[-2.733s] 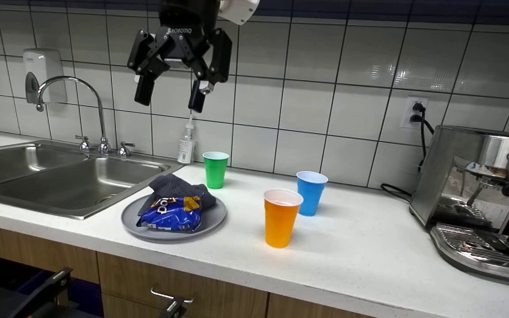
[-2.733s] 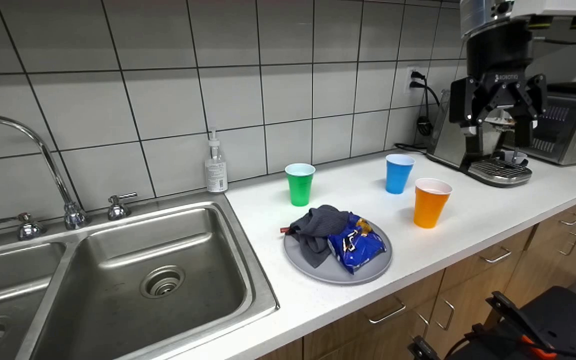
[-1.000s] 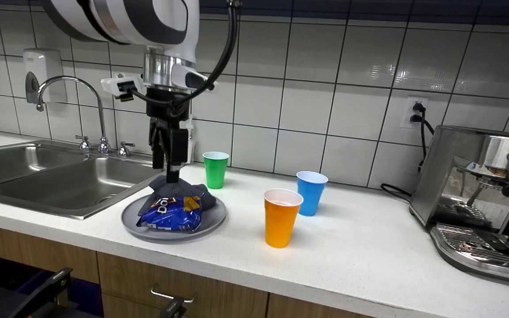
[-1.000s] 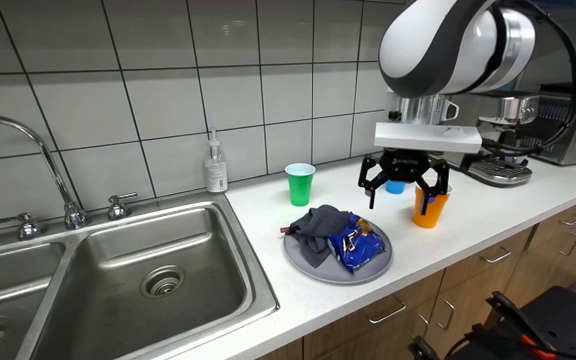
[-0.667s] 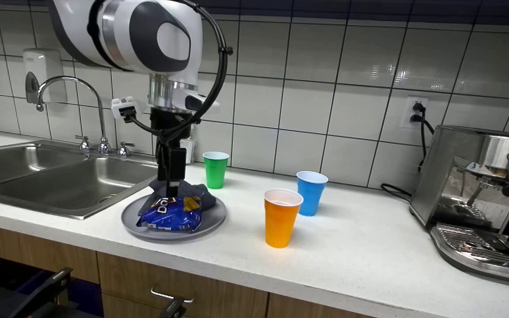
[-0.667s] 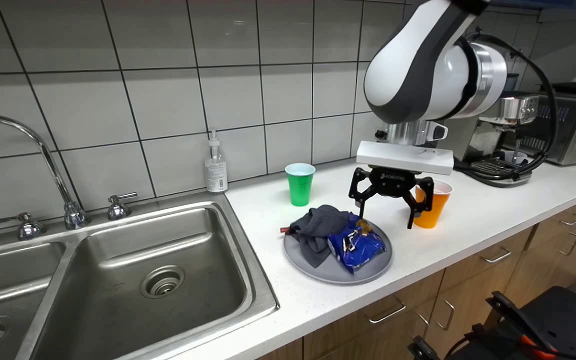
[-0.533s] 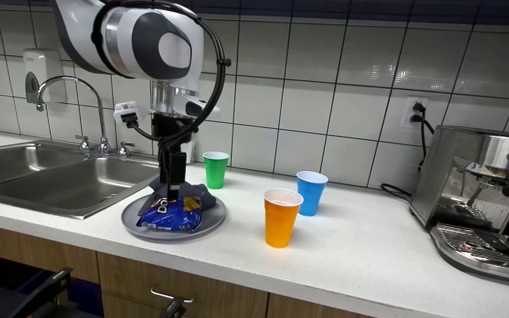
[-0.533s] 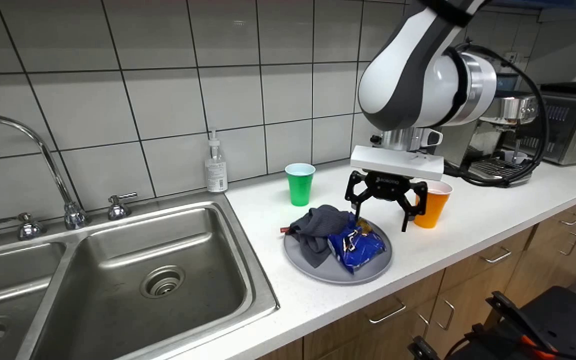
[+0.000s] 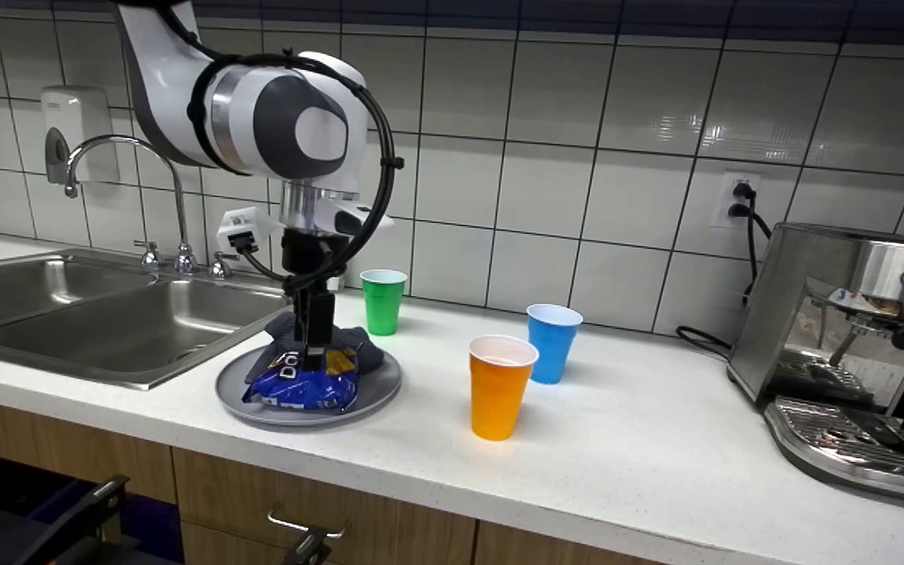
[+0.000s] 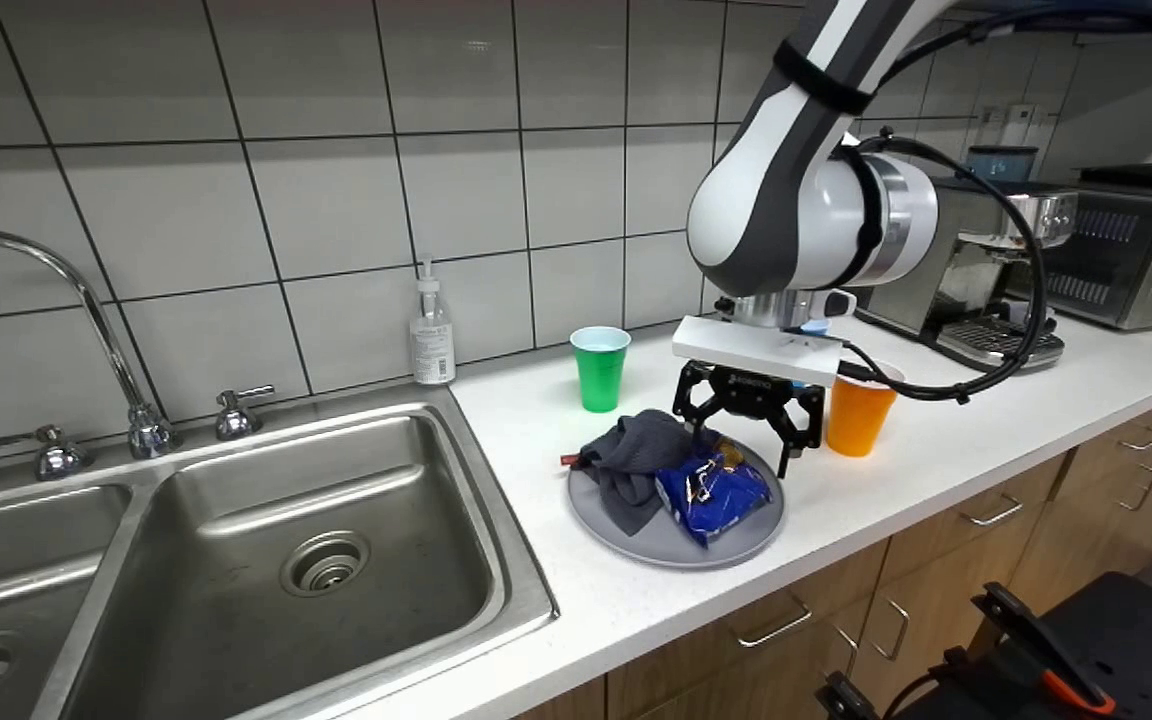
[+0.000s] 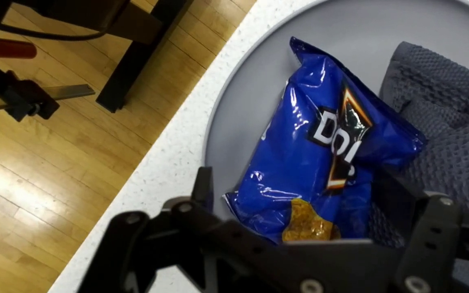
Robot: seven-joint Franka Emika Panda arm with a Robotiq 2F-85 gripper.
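Observation:
My gripper (image 10: 741, 452) is open and empty, pointing down low over a blue chip bag (image 10: 712, 500). In the wrist view the bag (image 11: 295, 154) lies between the spread fingers (image 11: 299, 191). One finger is over the plate's edge by the bag's side. The other is over the dark grey cloth (image 11: 454, 158); I cannot tell if it touches. The bag and the crumpled cloth (image 10: 636, 450) share a round grey plate (image 10: 621, 530) on the white counter. A small red tip (image 10: 569, 460) sticks out by the cloth. In an exterior view the fingers (image 9: 314, 361) overlap the bag (image 9: 303, 384).
A green cup (image 9: 383, 304) stands behind the plate. An orange cup (image 9: 501, 392) and a blue cup (image 9: 552, 345) stand beyond it, towards the coffee machine (image 9: 781, 314). A steel sink (image 10: 526, 570) with a faucet (image 9: 178, 200) lies on the other side. A soap bottle (image 10: 432, 345) is by the wall.
The arm has swung in over the plate, turned its wrist and come down, with the gripper staying open. The bag, cloth, plate and cups have not moved.

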